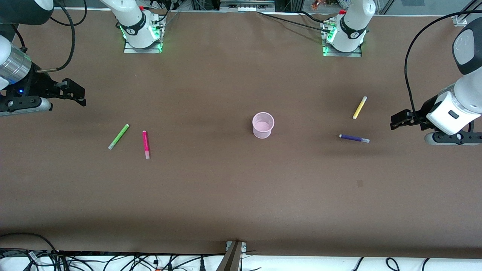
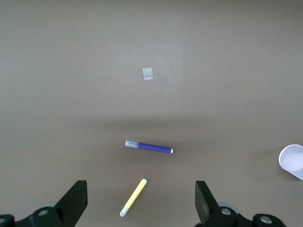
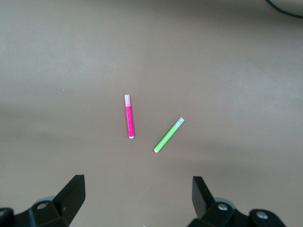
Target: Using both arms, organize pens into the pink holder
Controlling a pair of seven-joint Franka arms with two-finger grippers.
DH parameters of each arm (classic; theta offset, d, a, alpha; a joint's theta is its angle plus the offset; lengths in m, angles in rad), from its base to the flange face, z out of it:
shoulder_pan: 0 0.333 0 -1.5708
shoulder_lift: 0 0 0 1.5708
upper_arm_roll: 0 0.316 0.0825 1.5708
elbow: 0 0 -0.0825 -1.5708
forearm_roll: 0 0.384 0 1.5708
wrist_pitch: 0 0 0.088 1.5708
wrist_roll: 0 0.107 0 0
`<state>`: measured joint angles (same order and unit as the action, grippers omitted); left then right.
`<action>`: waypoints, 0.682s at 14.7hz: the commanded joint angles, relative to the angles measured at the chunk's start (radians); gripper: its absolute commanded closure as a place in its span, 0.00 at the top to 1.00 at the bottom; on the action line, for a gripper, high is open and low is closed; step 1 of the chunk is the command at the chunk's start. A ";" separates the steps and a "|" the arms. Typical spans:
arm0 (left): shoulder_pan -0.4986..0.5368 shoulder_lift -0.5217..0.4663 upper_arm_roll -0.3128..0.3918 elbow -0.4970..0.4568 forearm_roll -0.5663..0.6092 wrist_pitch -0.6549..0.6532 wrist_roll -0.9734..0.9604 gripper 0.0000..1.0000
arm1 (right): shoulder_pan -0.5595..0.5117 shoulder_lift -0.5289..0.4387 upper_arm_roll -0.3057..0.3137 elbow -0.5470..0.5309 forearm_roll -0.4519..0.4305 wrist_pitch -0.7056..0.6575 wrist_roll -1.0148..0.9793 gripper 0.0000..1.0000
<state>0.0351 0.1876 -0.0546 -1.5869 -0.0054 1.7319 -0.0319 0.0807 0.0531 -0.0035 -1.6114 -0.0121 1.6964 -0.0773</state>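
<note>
Brown surface (image 1: 241, 195) carries everything. Both arms wait raised at its ends: left gripper (image 1: 399, 121) and right gripper (image 1: 73, 92), jaws spread, nothing held. Pink holder (image 1: 263, 125) upright mid-surface. Yellow pen (image 1: 359, 107) and purple pen (image 1: 354, 138) lie toward the left arm's end; green pen (image 1: 118, 136) and magenta pen (image 1: 145, 144) toward the right arm's end.

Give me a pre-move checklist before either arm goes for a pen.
1. Left gripper open, empty, up at its end of the table: ok.
2. Right gripper open, empty, up at its end: ok.
3. Pink holder upright, mid-table, nothing in it: ok.
4. Yellow pen and purple pen lie apart toward the left arm's end: ok.
5. Green pen and magenta pen lie apart toward the right arm's end: ok.
</note>
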 commanded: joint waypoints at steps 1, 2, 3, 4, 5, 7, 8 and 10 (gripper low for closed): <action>0.008 0.007 -0.002 0.021 -0.002 -0.005 -0.005 1.00 | -0.004 -0.024 0.000 -0.021 0.004 0.002 0.001 1.00; 0.008 0.007 -0.002 0.022 -0.002 -0.008 -0.006 1.00 | -0.005 -0.022 -0.003 -0.021 0.006 0.002 -0.002 1.00; 0.009 0.007 -0.001 0.019 -0.002 -0.012 -0.008 1.00 | -0.004 -0.021 -0.013 -0.021 0.009 0.003 -0.004 1.00; 0.009 0.007 -0.002 0.015 -0.002 -0.023 -0.022 1.00 | -0.005 -0.019 -0.019 -0.021 0.015 0.003 -0.004 1.00; 0.009 0.009 -0.001 0.010 -0.002 -0.028 -0.064 1.00 | -0.004 -0.019 -0.024 -0.022 0.017 0.006 -0.004 1.00; 0.009 0.032 -0.002 0.007 -0.013 -0.026 -0.175 1.00 | -0.004 -0.018 -0.024 -0.022 0.018 0.014 -0.004 1.00; 0.009 0.047 -0.001 0.005 -0.043 -0.020 -0.204 1.00 | -0.004 -0.018 -0.023 -0.022 0.018 0.014 -0.004 1.00; 0.015 0.068 0.001 -0.007 -0.062 0.026 -0.255 1.00 | -0.004 -0.018 -0.023 -0.022 0.018 0.014 -0.004 1.00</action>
<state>0.0421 0.2275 -0.0537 -1.5933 -0.0356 1.7249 -0.2281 0.0805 0.0533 -0.0273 -1.6149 -0.0114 1.6992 -0.0777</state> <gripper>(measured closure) 0.000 0.000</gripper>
